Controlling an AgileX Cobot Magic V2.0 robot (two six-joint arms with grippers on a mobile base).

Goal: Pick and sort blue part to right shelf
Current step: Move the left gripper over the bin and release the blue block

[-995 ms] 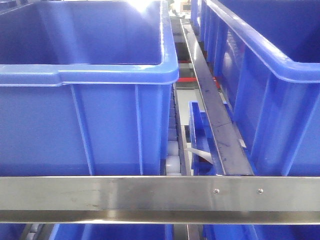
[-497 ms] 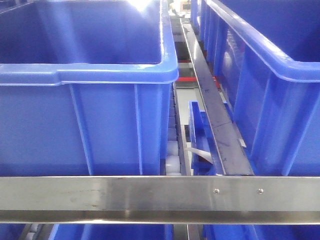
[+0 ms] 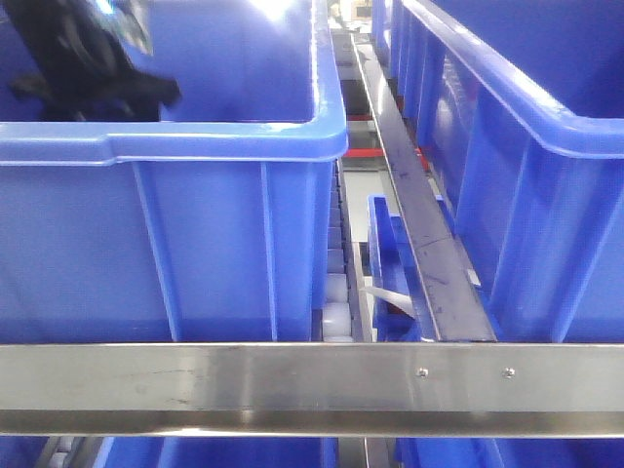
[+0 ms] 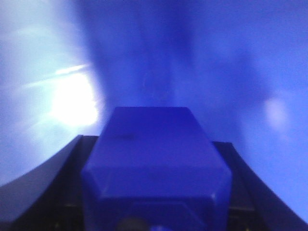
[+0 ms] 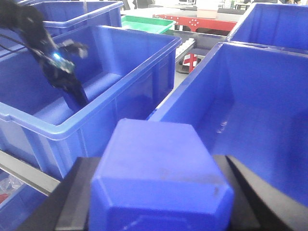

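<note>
Two blue parts (image 4: pixel 154 168) (image 5: pixel 159 192), one per pincer (image 4: pixel 151 142) (image 5: pixel 151 161); two front blue crates (image 3: pixel 195 253) (image 3: pixel 526 195)

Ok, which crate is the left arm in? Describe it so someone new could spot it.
On the steel rack, look behind the flat front rail: two big blue crates sit there, split by a roller-track gap. It is the left crate, beside the narrow blue bin standing in that gap. Only this one has the black left arm reaching down inside.

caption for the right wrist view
Right gripper holding a blue part facing an open crate, left arm inside the next crate
</note>
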